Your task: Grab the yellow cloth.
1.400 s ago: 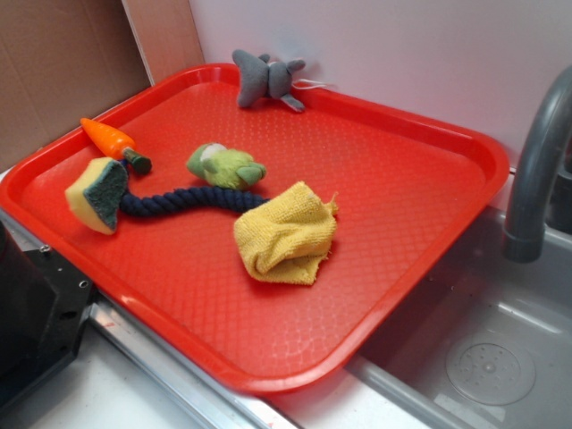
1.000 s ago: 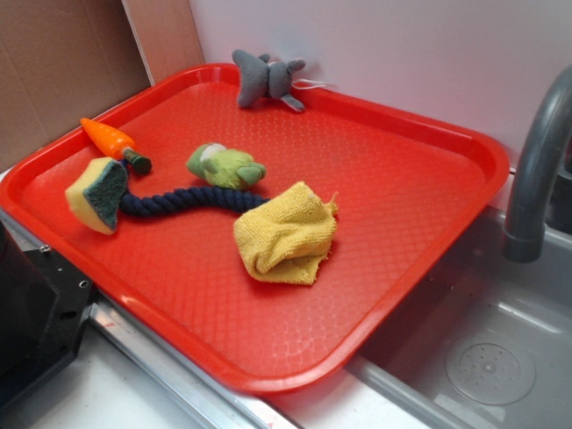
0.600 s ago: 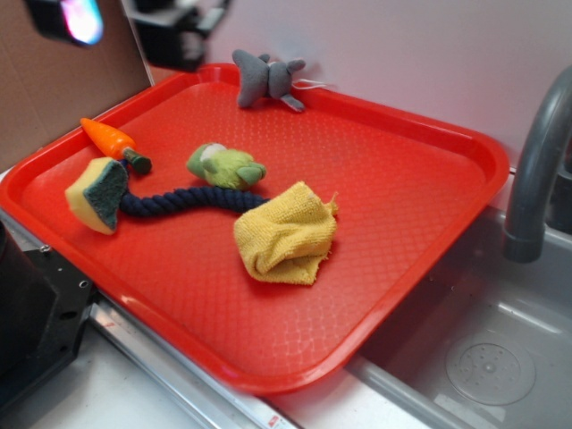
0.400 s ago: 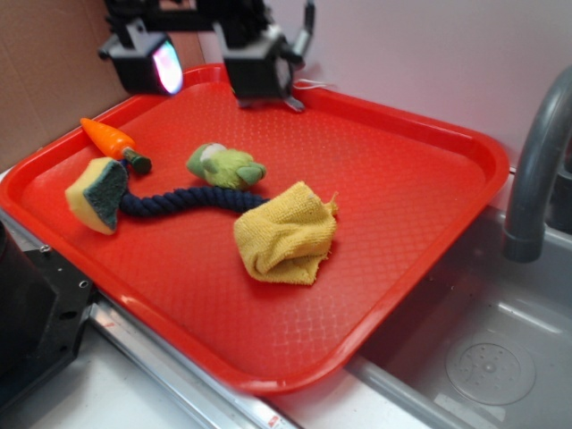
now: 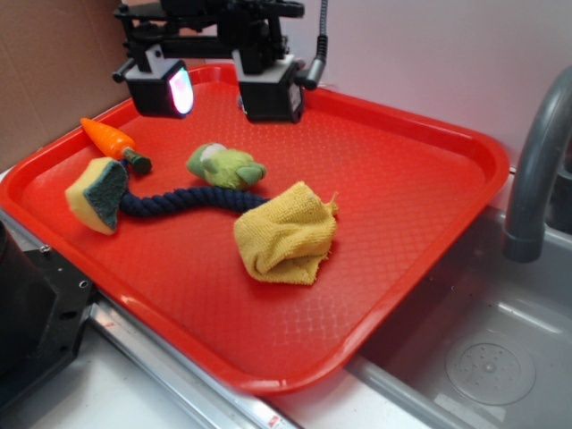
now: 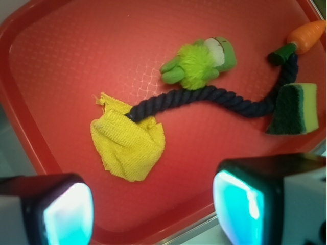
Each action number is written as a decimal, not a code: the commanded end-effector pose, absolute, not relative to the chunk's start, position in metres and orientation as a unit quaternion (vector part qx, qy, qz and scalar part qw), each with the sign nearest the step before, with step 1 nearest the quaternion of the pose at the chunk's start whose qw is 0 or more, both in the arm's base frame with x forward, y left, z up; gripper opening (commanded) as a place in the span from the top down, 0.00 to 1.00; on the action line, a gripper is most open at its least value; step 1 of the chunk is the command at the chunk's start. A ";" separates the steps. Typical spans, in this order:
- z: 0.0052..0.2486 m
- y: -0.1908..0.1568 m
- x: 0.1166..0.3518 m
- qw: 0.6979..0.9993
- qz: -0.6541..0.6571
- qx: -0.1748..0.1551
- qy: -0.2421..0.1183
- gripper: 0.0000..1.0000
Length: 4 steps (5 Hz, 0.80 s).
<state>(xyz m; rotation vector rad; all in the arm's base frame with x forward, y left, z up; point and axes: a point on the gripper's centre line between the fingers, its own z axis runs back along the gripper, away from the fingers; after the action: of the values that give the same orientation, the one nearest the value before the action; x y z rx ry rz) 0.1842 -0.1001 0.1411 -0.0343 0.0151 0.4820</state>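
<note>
We are in the approach step: the gripper [image 5: 223, 89] hangs above the far part of the red tray [image 5: 429, 134], well apart from the yellow cloth [image 5: 286, 234], and nothing is grasped yet. The wrist view shows its two fingers [image 6: 61, 209] at the bottom of the frame with a wide gap between them, so we read the jaws as spread and empty. The yellow cloth lies crumpled on the tray floor toward the near right of the tray in the exterior view; one end of the dark blue rope [image 6: 204, 99] touches its edge and may run under a fold. The green plush toy [image 5: 225, 166] sits just beside the rope, and the sponge [image 5: 96, 193] and the toy carrot [image 5: 112, 141] lie at the rope's other end. We judge that the next move calls for bringing the jaws over the raised middle of the cloth, descending with the jaws spread, and closing on the folds only, clear of the rope end. A grey plastic sink [image 5: 500, 357] and faucet [image 5: 536, 170] adjoin the tray. We can read no brands, labels or writing in either view.
</note>
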 end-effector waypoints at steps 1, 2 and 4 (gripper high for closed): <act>0.098 -0.116 0.193 0.979 0.199 -0.041 -0.016 0.00; 0.060 -0.130 0.198 0.978 0.199 -0.063 -0.007 0.00; 0.025 -0.150 0.197 0.980 0.185 -0.045 0.049 1.00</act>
<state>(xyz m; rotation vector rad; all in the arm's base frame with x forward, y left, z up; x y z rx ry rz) 0.1902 -0.1415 0.0216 -0.0590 0.1191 0.3882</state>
